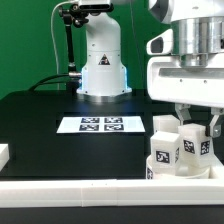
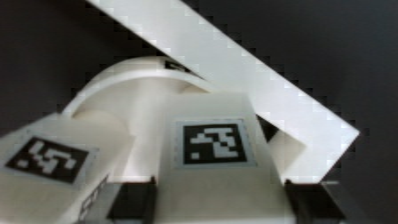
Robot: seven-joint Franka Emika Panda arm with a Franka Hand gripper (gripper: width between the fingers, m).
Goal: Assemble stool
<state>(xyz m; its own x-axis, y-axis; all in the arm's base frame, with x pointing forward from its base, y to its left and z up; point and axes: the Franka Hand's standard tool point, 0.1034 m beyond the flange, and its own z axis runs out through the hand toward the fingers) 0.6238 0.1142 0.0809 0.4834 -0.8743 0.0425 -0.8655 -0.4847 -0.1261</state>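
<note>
The white stool parts stand at the exterior view's right, against the front rail. Two or three upright tagged legs sit on the round seat. My gripper is straight above them, with its fingers down around one leg. In the wrist view that leg fills the gap between my two dark fingers, which touch its sides. My gripper is shut on this leg. A second tagged leg stands beside it, and the curved seat edge shows behind both.
The marker board lies flat mid-table in front of the robot base. A long white border rail runs along the front edge and shows diagonally in the wrist view. A short white rail end sits at the left.
</note>
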